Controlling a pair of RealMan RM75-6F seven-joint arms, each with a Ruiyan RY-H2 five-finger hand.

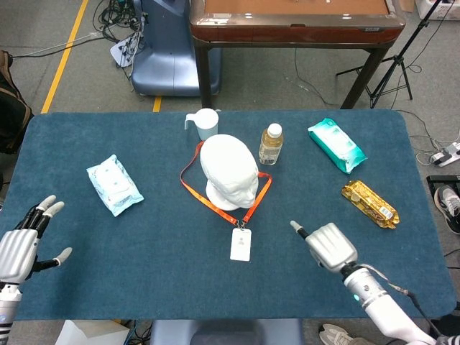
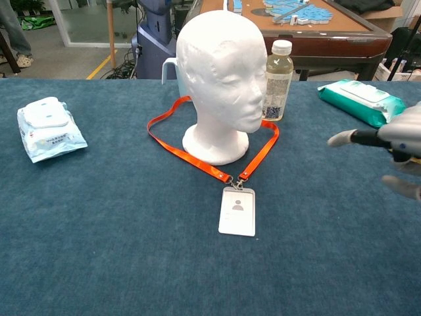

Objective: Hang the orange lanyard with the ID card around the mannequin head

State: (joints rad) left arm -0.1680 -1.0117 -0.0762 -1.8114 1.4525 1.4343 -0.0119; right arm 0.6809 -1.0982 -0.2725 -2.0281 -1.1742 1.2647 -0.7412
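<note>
Lanyard looped round the mannequin head

Orange lanyard point(image 1: 215, 203) looks floppy and light; best pinched near the ID card point(image 1: 240, 244), left of the empty, one-finger-out right hand point(image 1: 329, 246).

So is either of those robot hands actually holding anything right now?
No. The right hand is in the air, clear of the ID card, one finger extended. The left hand is spread open at the table's edge, holding nothing.
</note>
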